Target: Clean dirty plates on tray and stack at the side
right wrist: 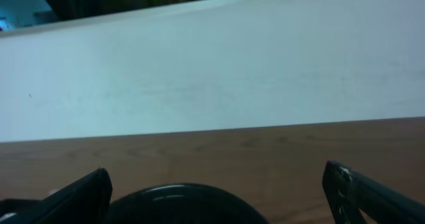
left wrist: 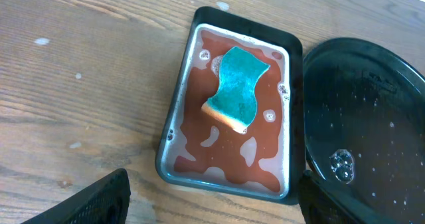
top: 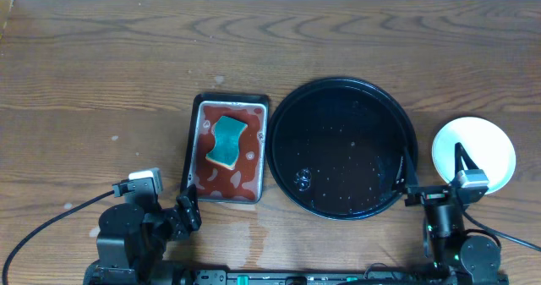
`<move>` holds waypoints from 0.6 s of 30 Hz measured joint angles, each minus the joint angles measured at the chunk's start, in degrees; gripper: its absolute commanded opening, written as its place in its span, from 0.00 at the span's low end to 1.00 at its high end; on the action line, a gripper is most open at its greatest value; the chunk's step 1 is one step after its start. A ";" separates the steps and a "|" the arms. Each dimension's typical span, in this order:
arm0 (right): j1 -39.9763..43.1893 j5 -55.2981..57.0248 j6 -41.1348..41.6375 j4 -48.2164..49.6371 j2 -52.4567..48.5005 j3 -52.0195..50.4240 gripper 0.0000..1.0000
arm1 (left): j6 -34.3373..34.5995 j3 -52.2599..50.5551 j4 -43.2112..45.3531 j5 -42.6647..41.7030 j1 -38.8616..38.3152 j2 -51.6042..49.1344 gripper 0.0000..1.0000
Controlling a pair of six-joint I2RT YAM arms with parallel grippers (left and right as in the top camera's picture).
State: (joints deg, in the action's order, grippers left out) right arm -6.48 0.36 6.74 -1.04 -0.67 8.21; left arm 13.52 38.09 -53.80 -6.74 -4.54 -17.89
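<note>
The large round black tray (top: 342,95) is in the middle of the table, wet with droplets and with no plates on it. It also shows in the left wrist view (left wrist: 372,111) and the right wrist view (right wrist: 153,201). A white plate (top: 482,145) lies on the table right of the tray; I cannot tell whether other plates lie under it. No mint-blue or yellow plate shows. My left gripper (top: 188,211) (left wrist: 212,207) is open and empty in front of the small tray. My right gripper (top: 435,173) (right wrist: 222,197) is open and empty between the big tray and the white plate.
A small rectangular black tray (top: 196,128) (left wrist: 174,117) of red liquid stands left of the big tray. A teal sponge (top: 226,141) (left wrist: 238,88) lies in it. Bare wood extends to the left and back. A white wall (right wrist: 212,71) stands behind the table.
</note>
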 measured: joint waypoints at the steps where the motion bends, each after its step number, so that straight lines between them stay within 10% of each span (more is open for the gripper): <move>1: 0.00 -0.04 -0.48 1.03 0.00 -0.94 0.99 | 0.00 0.00 0.00 0.00 0.00 0.00 0.81; 18: 0.04 -0.87 -8.57 -2.99 -0.02 -7.82 0.99 | 0.00 -0.02 0.00 0.00 0.00 0.00 0.81</move>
State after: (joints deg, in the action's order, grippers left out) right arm -6.44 -0.51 -1.83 -4.03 -0.69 0.38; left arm 13.52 38.06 -53.80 -6.74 -4.54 -17.89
